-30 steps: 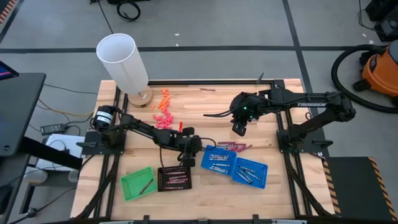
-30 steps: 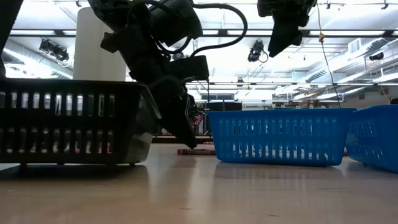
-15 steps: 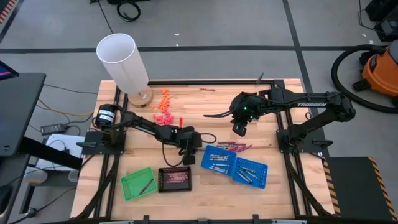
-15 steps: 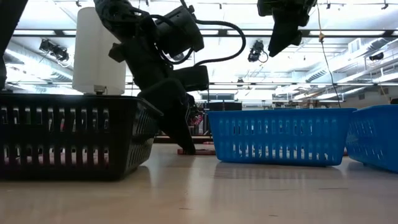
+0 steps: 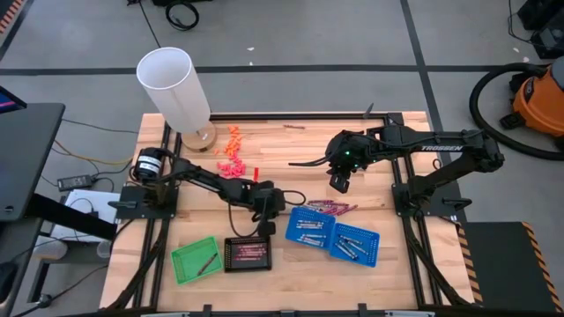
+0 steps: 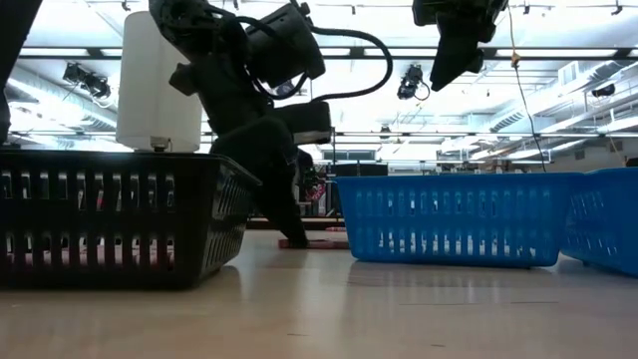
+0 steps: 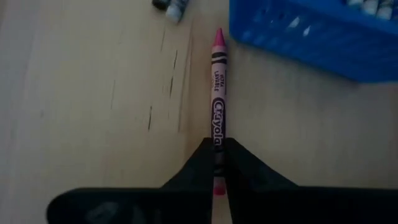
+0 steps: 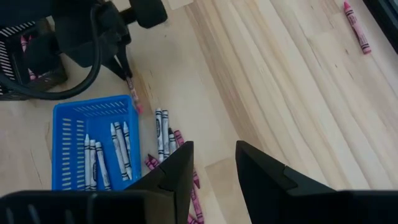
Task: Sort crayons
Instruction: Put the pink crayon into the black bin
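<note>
My left gripper (image 7: 217,163) is down at the table, just left of the blue baskets, shut on a pink crayon (image 7: 218,93). In the high view it (image 5: 270,211) stands above the black basket (image 5: 248,254). The right wrist view also shows this crayon (image 8: 133,96). Grey crayons lie in a blue basket (image 8: 93,143). More grey and magenta crayons (image 5: 331,208) lie loose on the table beyond it. My right gripper (image 8: 211,163) hangs open high above the table's middle (image 5: 337,183), holding nothing. My left gripper pinches the pink crayon between its two fingers near its blunt end (image 7: 217,144). The fingers (image 7: 200,165) slant down from the table's left side, in line with the crayon. The crayon lies flat on the table, its tip (image 7: 219,34) pointing away from the gripper.
A second blue basket (image 5: 354,243) sits right of the first, and a green basket (image 5: 195,259) left of the black one. A white cylinder (image 5: 174,86) stands at the far left, beside a heap of orange-pink pieces (image 5: 232,158). One crayon (image 8: 356,25) lies apart.
My left gripper has shut its fingers on the pink crayon and turned slightly at the wrist, staying in the same place. The crayon still lies on the table.
</note>
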Tool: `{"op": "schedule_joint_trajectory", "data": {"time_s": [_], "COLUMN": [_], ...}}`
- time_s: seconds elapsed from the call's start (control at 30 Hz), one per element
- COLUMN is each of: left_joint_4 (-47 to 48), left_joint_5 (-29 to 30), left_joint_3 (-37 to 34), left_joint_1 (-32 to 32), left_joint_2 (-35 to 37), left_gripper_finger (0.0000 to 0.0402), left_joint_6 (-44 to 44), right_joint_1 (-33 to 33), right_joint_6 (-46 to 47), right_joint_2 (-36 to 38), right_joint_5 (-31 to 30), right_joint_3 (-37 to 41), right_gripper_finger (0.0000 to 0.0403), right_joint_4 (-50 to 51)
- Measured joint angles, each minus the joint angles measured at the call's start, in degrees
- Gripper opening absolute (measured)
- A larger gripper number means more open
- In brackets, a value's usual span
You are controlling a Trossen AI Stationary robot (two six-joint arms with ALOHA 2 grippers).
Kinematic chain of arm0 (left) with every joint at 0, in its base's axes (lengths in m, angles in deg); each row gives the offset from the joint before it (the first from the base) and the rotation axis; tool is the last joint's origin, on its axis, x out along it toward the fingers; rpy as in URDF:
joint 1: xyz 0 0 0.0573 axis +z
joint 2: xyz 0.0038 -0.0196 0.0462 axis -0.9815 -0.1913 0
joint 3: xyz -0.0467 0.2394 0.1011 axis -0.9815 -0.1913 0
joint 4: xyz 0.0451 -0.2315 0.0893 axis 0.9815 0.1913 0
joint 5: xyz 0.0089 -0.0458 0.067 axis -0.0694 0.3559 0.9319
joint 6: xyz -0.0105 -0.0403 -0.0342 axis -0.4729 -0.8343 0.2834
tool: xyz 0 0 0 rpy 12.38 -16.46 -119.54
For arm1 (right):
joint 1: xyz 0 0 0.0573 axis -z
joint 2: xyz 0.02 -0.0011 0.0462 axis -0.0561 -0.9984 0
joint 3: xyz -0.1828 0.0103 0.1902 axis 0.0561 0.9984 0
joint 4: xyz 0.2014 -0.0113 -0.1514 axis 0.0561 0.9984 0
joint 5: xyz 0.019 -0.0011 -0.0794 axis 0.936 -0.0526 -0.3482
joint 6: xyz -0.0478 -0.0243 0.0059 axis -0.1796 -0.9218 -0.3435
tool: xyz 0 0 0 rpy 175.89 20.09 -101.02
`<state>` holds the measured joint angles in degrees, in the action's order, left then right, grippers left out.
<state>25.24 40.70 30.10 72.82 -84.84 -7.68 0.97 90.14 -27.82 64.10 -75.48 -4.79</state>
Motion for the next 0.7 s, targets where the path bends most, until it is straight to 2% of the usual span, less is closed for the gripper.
{"op": "schedule_joint_trajectory", "data": {"time_s": [0.27, 0.63, 0.7], "left_joint_4": [6.9, 11.9, 13.0], "left_joint_5": [4.3, 4.3, 2.8], "left_joint_3": [-0.2, 0.0, 0.0], "left_joint_1": [-0.2, -0.9, -1.9], "left_joint_2": [7.9, 15.7, 17.1], "left_gripper_finger": [0.0019, 0.0019, 0.0019], "left_joint_6": [-0.9, -1.9, -3.0], "right_joint_1": [0.0, 0.8, 0.8], "right_joint_6": [-0.3, -1.1, -1.0], "right_joint_2": [0.0, 0.0, 0.0], "right_joint_5": [-0.5, -2.2, -2.2], "right_joint_3": [0.0, 0.0, 0.0], "right_gripper_finger": [0.0128, 0.0128, 0.0128], "right_joint_4": [-0.2, -3.3, -3.7]}}
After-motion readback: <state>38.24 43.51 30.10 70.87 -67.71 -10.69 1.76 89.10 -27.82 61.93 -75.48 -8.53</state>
